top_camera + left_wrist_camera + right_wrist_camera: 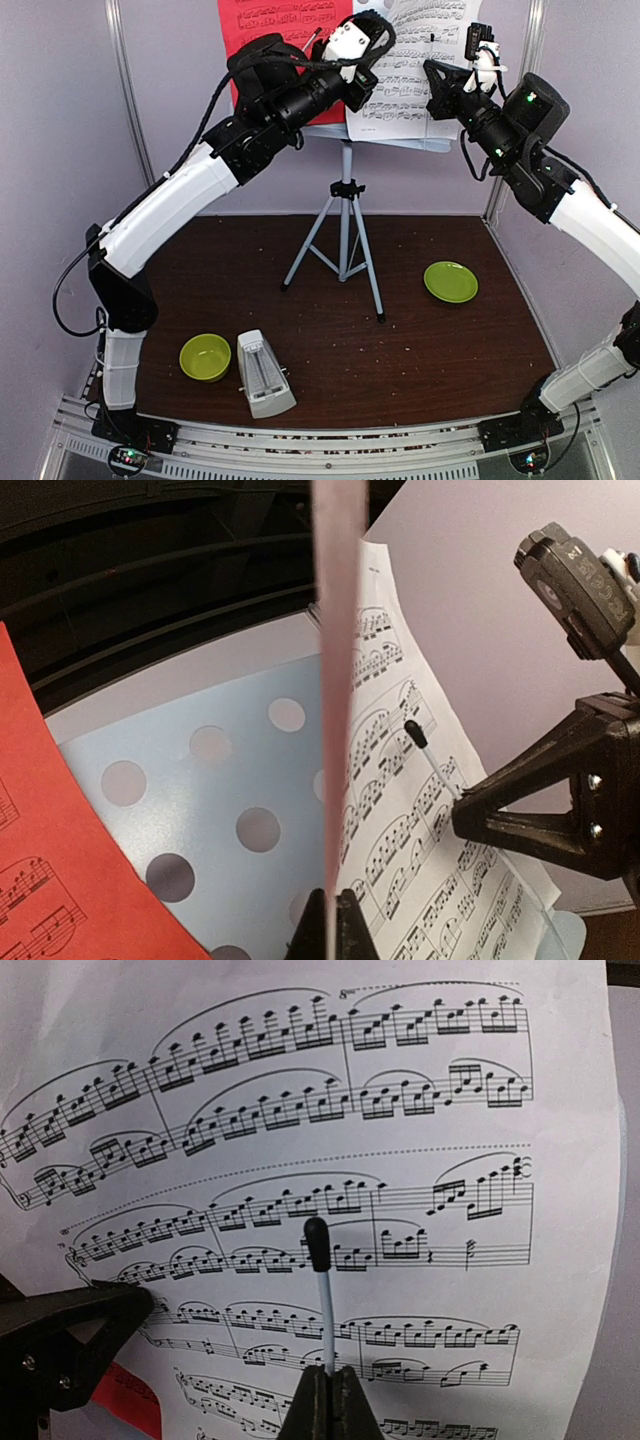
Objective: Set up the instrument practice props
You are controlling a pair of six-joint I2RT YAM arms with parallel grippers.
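The perforated pale music stand (345,225) rises on its tripod at mid-table, and its panel (220,770) faces the left wrist camera. A red sheet (265,20) (50,860) leans on its left half, a white sheet (410,95) (420,1110) on its right. My left gripper (365,35) (331,895) is shut on the white sheet's left edge, seen edge-on. My right gripper (430,68) (330,1370) is shut on a thin white stick with a black tip (322,1290) (430,755) that points at the white sheet. The white metronome (265,375) lies on the table near the front.
A lime-green bowl (205,357) sits left of the metronome. A lime-green plate (450,282) lies right of the tripod legs. Grey walls close in the back and both sides. The two grippers are close together in front of the stand.
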